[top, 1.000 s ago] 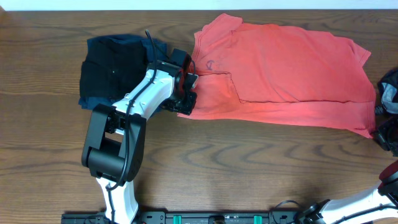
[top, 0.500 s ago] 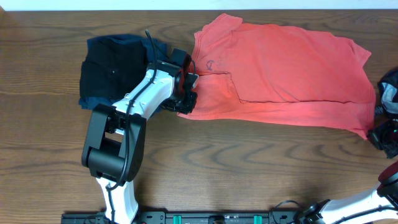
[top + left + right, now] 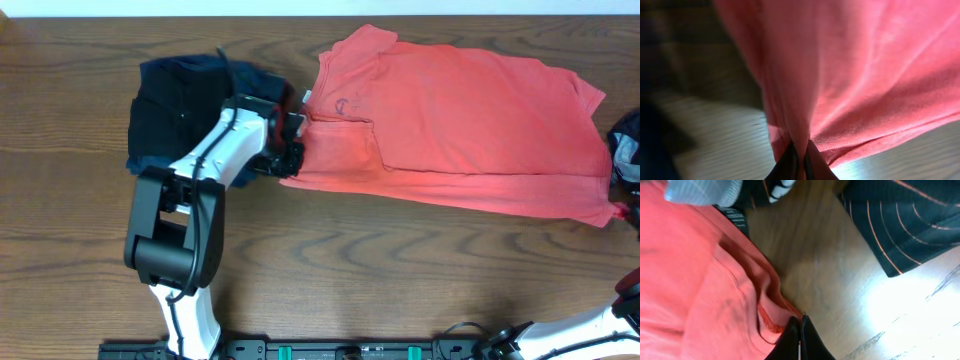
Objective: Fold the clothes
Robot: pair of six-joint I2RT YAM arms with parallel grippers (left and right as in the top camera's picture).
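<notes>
The clothes, a coral-red T-shirt (image 3: 460,120), lie spread across the back right of the wooden table, collar to the left. My left gripper (image 3: 293,152) is at the shirt's left edge. The left wrist view shows this gripper (image 3: 800,162) shut on a pinched fold of the red fabric (image 3: 865,65), which rises taut from the jaws. My right gripper (image 3: 799,332) is shut on the hem corner of the shirt (image 3: 700,290). In the overhead view that corner (image 3: 610,212) is stretched to the right edge, where the right gripper is cut off.
A folded black garment on a navy one (image 3: 175,115) lies just left of my left arm. A grey and dark pile (image 3: 626,150) sits at the right edge; in the right wrist view it shows as dark striped cloth (image 3: 900,225). Bare wood (image 3: 400,270) fills the front.
Both grippers have shut on the shirt. The left one shifted slightly back and left with its edge. The right one drew the hem corner rightward, to the right edge of the overhead view, stretching the shirt.
</notes>
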